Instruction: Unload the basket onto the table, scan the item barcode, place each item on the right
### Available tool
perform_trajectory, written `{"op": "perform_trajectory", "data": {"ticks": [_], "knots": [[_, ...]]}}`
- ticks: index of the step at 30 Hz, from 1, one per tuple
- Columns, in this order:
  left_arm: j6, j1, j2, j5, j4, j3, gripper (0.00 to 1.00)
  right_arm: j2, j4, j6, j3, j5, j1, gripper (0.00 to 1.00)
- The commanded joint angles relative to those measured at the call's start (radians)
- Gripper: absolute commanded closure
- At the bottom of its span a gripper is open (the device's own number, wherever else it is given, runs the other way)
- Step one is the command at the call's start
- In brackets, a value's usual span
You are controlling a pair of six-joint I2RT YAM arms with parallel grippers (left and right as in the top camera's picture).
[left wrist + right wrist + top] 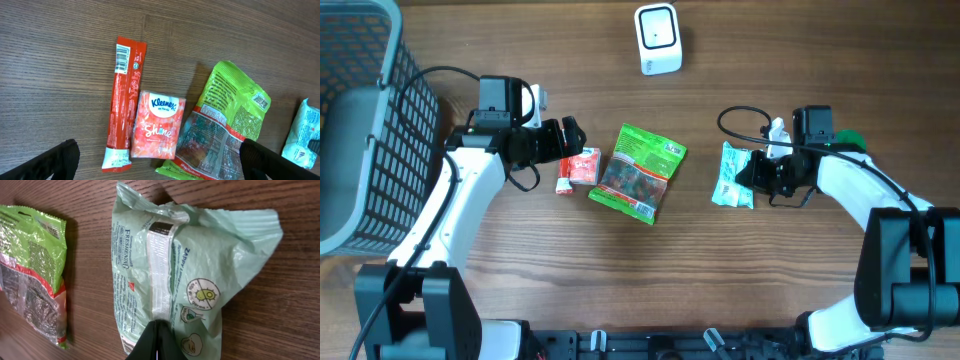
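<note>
Right claw (157,329) is pressed together on the seam of the pale packet (210,265); with the packet still on the table, opening the claw for a grasp is needed.

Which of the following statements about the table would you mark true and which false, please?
1. The left pincer stands open over the red stick sachet and the orange Kleenex tissue pack. True.
2. The bright green plastic snack bag lies inside the grey mesh basket. False: it lies on the wooden table, between the tissue pack and the pale mint-green plastic packet.
3. The right pincer is shut, pinching the mint-green packet at its edge. True.
4. The small white scanner box is held in the left pincer. False: it stands alone at the far side of the table, untouched.
</note>
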Motion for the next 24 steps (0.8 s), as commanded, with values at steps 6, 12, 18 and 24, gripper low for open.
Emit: {"op": "perform_trajectory", "data": {"ticks": [6, 12, 18, 24], "knots": [[0.002, 0.008, -0.011, 0.008, 0.003, 0.014, 0.00, -0.030, -0.123, -0.053, 0.094, 0.051, -0.005, 0.94], [0.002, 0.008, -0.011, 0.008, 0.003, 0.014, 0.00, -0.097, -0.231, -0.061, 0.257, 0.014, -0.005, 0.50], [0.002, 0.008, -0.011, 0.008, 0.003, 0.014, 0.00, -0.093, -0.227, -0.148, 0.262, 0.140, -0.005, 0.37], [0.002, 0.008, -0.011, 0.008, 0.003, 0.014, 0.00, -0.043, -0.233, -0.191, 0.218, 0.146, -0.005, 0.38]]}}
